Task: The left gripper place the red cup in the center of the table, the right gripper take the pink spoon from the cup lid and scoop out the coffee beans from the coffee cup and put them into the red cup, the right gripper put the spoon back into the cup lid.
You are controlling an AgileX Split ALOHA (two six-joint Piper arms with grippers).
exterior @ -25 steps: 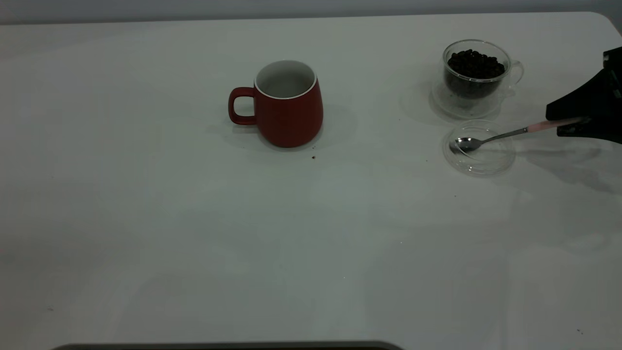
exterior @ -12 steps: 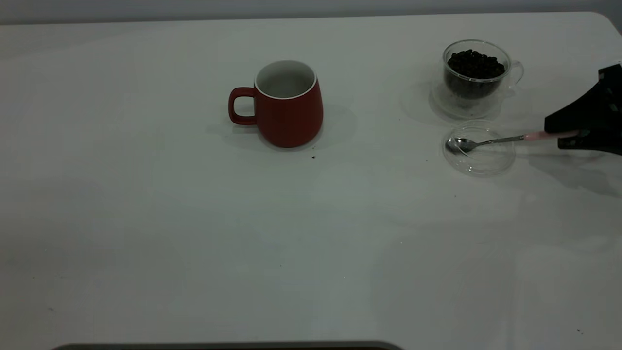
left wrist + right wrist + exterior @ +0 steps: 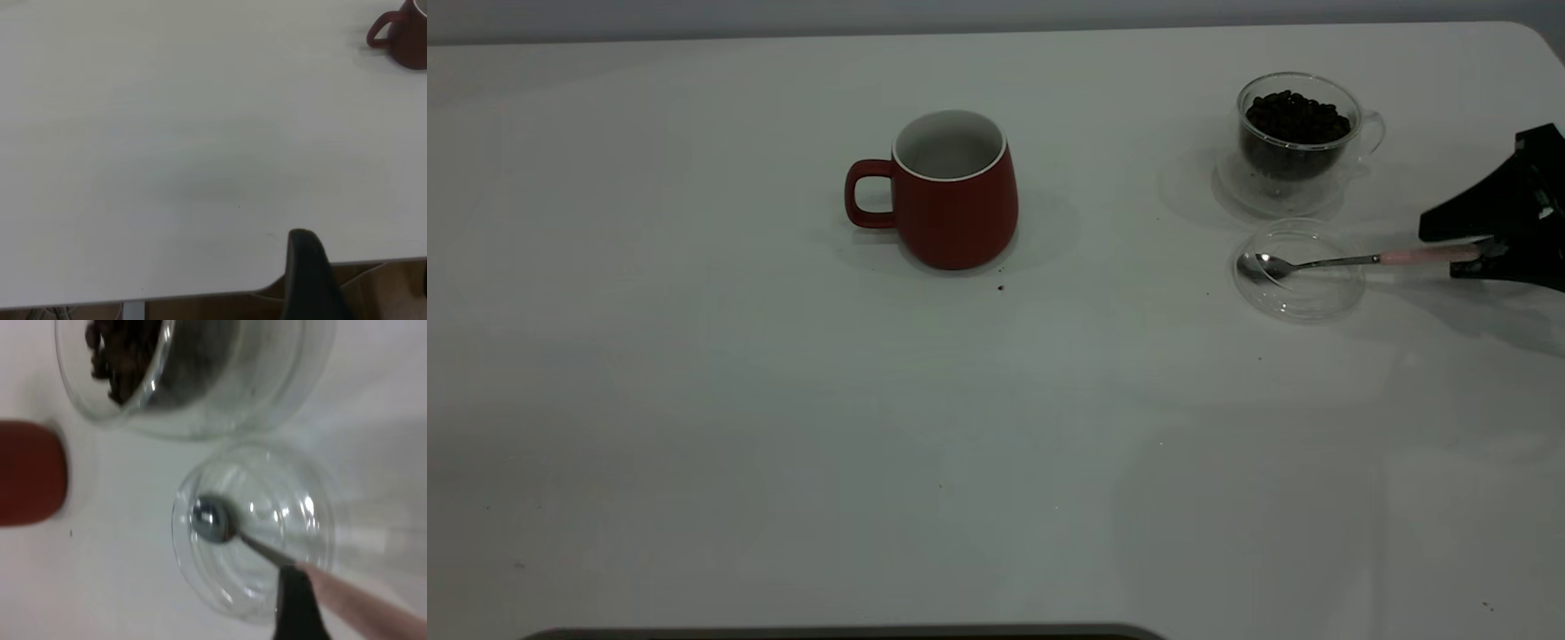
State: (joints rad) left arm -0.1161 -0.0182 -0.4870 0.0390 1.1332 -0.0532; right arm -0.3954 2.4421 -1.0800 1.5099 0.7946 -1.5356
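The red cup [image 3: 956, 200] stands upright mid-table, handle to the left, and also shows in the left wrist view [image 3: 407, 37]. The coffee cup [image 3: 1294, 147] with coffee beans [image 3: 1294, 116] sits on its saucer at the far right. Just in front of it lies the cup lid [image 3: 1303, 284]. The pink spoon [image 3: 1325, 262] rests its bowl [image 3: 212, 519] in the lid. My right gripper [image 3: 1458, 253] is open at the spoon's pink handle, low over the table [image 3: 783, 400]. One black finger [image 3: 297, 607] lies against the handle. My left gripper [image 3: 363, 287] is open at the table's edge, far from the cup.
A clear saucer [image 3: 1232, 191] lies under the coffee cup, close behind the lid. A few dark specks dot the tabletop, one just in front of the red cup [image 3: 1000, 288]. Wide bare tabletop stretches in front and to the left.
My right gripper has come down with the spoon. The handle, raised before, now lies nearly level, and the bowl has slid a little left inside the lid.
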